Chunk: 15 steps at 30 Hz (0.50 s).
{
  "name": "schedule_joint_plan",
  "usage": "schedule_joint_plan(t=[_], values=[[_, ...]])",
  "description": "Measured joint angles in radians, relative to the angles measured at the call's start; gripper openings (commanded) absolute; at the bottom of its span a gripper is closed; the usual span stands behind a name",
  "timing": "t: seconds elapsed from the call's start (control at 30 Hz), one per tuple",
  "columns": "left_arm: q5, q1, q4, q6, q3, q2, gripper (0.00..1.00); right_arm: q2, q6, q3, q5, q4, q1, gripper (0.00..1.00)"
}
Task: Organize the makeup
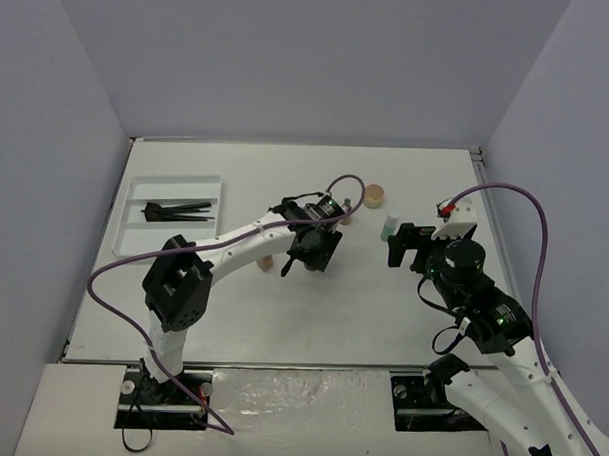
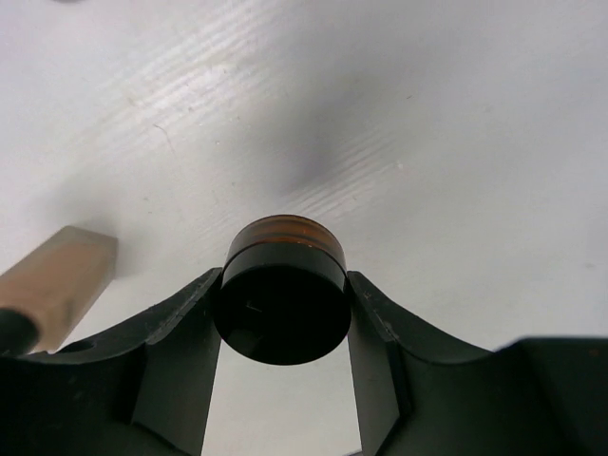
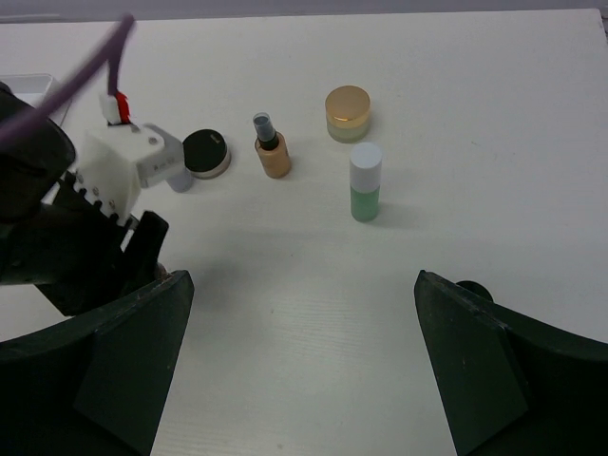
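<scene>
Makeup brushes [image 1: 180, 212] lie in the white tray [image 1: 154, 239] at your tabletop's [image 1: 281, 317] far-left corner. Your right claw [image 3: 302, 285] hangs released near the right edge. Your left claw [image 2: 283, 285] is clenched on a black-lidded pot [image 2: 282, 323] mid-tabletop. Toward the far edge stand a tan compact [image 3: 348, 109], a green-white bottle [image 3: 366, 185] and a beige bottle [image 3: 274, 154]

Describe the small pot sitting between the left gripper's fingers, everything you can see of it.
The small pot is round and squat, with a glossy black lid over an amber body that looks like translucent plastic or glass. It is held above the white table, lid on. The two black fingers of the left gripper appear to touch its sides, one on each. Nothing else touches it.
</scene>
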<state>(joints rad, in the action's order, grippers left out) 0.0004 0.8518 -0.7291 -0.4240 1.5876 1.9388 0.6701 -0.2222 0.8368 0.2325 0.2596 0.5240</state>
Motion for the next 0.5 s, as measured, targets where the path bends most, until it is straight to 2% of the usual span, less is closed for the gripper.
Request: schedule_joint_plan(t=[0.2,0.33,0.5], values=[[0.007,-0.09,-0.107,0.019,0.209,-0.121,0.1,0.0,0.003,0.006,0.0,0.001,0.0,1.0],[0.015,-0.249,-0.152,0.04,0.268,-0.189,0.1,0.0,0.009,0.016,0.003,0.003,0.0,1.0],[0.03,-0.477,-0.19,0.063,0.274,-0.194,0.1,0.004,0.012,0.02,0.003,0.004,0.0,1.0]])
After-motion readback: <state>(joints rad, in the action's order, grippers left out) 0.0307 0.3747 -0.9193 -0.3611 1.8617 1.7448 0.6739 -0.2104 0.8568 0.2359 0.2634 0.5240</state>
